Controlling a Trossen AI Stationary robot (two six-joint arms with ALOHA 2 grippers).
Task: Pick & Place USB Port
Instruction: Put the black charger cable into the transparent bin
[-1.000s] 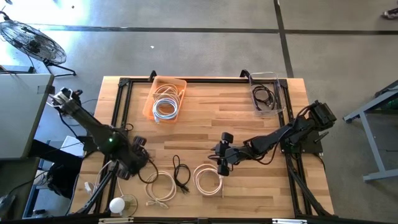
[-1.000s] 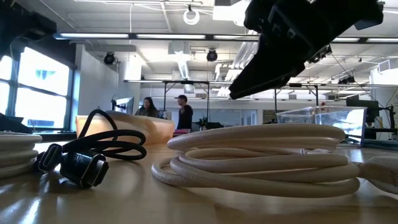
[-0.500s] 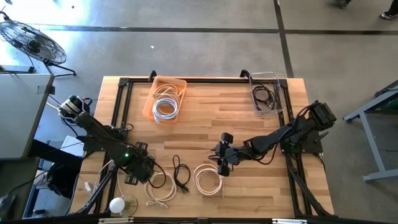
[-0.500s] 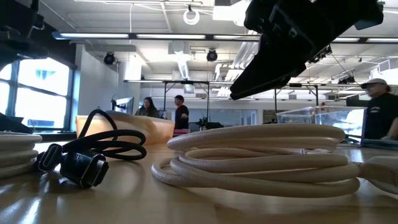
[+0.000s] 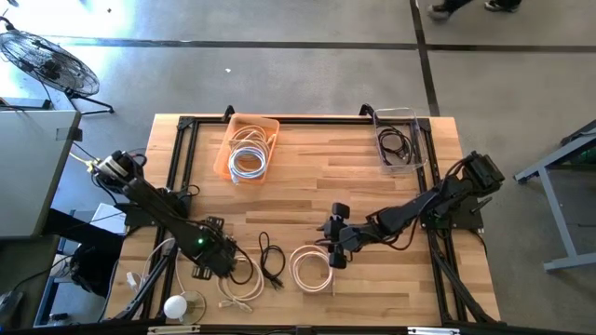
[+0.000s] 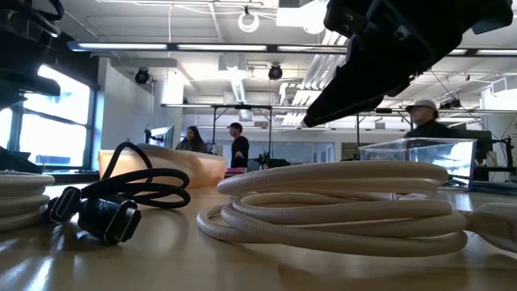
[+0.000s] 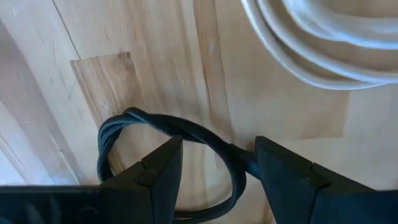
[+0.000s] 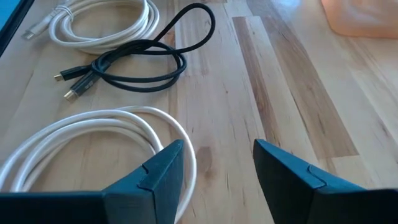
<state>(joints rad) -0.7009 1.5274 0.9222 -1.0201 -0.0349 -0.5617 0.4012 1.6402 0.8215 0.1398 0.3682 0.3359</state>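
Left gripper (image 5: 226, 265) lowered toward the table since a second ago, now over a thin black looped cable (image 7: 186, 134), fingers spread either side, nothing clamped. Just beyond it, a white coiled cable (image 7: 311, 43). Right gripper (image 5: 337, 249) unmoved, fingers apart and empty, beside a second white coiled cable (image 5: 312, 267); black USB cable (image 8: 134, 65) farther ahead on the wooden table (image 5: 317, 177).

Cables on the table, seen from table height.
You see a white cable coil (image 6: 339, 206) lying just beside a black cable (image 6: 113, 202), with a dark arm (image 6: 396, 48) above the coil.
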